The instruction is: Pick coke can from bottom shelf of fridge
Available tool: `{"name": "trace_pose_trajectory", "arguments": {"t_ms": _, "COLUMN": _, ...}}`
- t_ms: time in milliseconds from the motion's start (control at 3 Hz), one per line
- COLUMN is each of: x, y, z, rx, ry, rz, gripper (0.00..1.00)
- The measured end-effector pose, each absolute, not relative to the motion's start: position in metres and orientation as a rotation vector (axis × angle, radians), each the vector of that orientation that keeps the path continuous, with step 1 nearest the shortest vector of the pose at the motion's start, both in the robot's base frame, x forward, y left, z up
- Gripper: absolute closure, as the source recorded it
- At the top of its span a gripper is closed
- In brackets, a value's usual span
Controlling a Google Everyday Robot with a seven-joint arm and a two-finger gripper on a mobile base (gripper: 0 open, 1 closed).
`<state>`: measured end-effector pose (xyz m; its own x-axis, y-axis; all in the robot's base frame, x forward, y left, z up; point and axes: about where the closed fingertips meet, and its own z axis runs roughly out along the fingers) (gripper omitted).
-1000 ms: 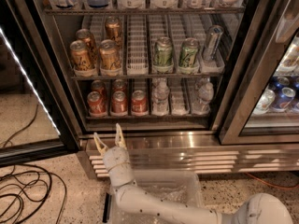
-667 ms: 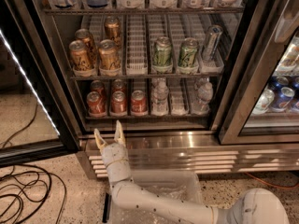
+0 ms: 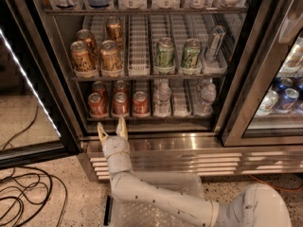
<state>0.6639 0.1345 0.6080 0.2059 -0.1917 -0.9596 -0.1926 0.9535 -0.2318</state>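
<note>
Three red coke cans stand in a row at the left front of the bottom shelf (image 3: 151, 118) of the fridge (image 3: 236, 79): one at the left (image 3: 96, 104), one in the middle (image 3: 120, 103), one at the right (image 3: 140, 103), with more red cans behind them. My gripper (image 3: 112, 129) is just below the shelf's front rail, under the gap between the left and middle cans. Its two fingers point upward and stand open, holding nothing. The white arm runs down to the lower right.
Clear water bottles (image 3: 162, 98) stand right of the red cans. Gold-brown cans (image 3: 110, 56) and green cans (image 3: 165, 53) fill the rack above. The open door's lit edge (image 3: 28, 79) is at the left. Black cables (image 3: 23, 193) lie on the floor. A louvred steel grille (image 3: 213, 162) is below.
The gripper has moved slightly up toward the bottom shelf's front rail. Its fingers remain spread. The cans have not moved.
</note>
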Motion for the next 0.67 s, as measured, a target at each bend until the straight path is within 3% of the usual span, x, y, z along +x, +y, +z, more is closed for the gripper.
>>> {"name": "trace_pose_trajectory", "arguments": {"t_ms": 667, "x": 0.688, "y": 0.137, "z": 0.615, "rx": -0.281, "ry": 1.391, "rz": 0.002, "gripper": 0.41}}
